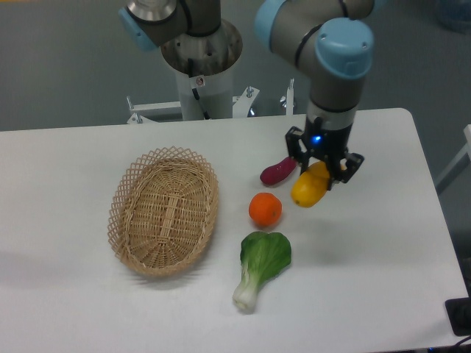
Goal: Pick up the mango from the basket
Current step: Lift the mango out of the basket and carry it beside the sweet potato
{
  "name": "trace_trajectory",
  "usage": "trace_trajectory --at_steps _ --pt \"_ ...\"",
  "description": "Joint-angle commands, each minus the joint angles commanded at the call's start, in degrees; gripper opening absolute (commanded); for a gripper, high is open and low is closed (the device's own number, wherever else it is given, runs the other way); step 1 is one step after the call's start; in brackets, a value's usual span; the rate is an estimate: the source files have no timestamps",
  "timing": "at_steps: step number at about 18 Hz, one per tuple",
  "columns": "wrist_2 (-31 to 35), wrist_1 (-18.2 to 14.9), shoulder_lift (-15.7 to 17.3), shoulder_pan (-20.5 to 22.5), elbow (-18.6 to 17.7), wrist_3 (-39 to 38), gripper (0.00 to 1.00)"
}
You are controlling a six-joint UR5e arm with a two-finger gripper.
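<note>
My gripper [322,170] is closed around the mango [310,188], hanging right of centre above the table [383,243], well clear of the basket [163,212] at left, so I should keep my squeeze steady and avoid bumping the sweet potato [279,170].

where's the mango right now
The mango is held in the tool right of the orange, beside the sweet potato, away from the basket.
</note>
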Motion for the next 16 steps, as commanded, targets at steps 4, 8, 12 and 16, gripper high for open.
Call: trace_trajectory --at_steps 4,8,12,16 --pt "0.0 0.1 0.0 0.7 0.2 0.8 0.43" --pt "-0.1 0.1 -0.2 1.1 0.9 0.8 0.43" --pt "-0.2 0.0 -0.2 1.1 0.8 0.8 0.43" --pt "-0.7 0.0 -0.2 1.1 0.8 0.8 0.43"
